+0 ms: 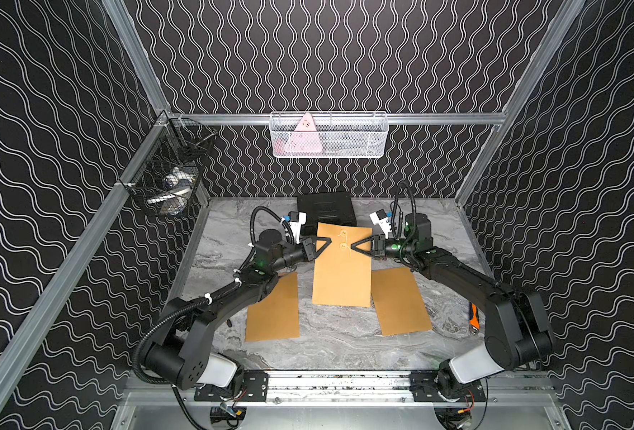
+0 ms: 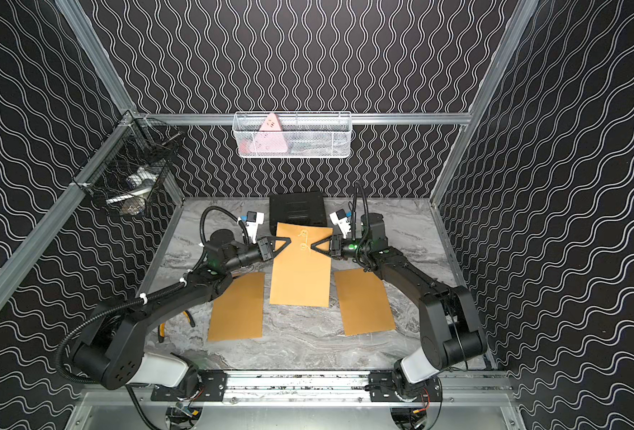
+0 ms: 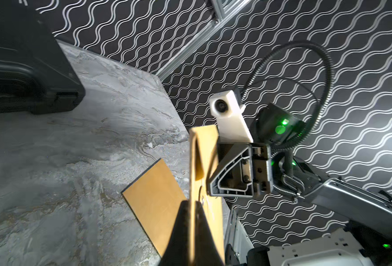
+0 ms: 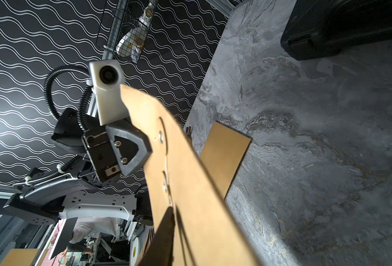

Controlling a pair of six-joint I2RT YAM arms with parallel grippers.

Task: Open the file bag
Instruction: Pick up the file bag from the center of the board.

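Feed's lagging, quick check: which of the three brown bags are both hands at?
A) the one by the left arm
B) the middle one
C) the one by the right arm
B: in both top views the left hand and right hand meet at the far end of the middle bag, while the left bag and right bag lie apart from both hands.

My left arm covers the far corner of the left envelope; my right arm covers a corner of the right envelope and most of an orange-handled tool. The file bag hides part of the black case. Its string is too small to read. The fingers of my right gripper are blurred and cut off in the right wrist view, so the gap between the jaws is unclear.
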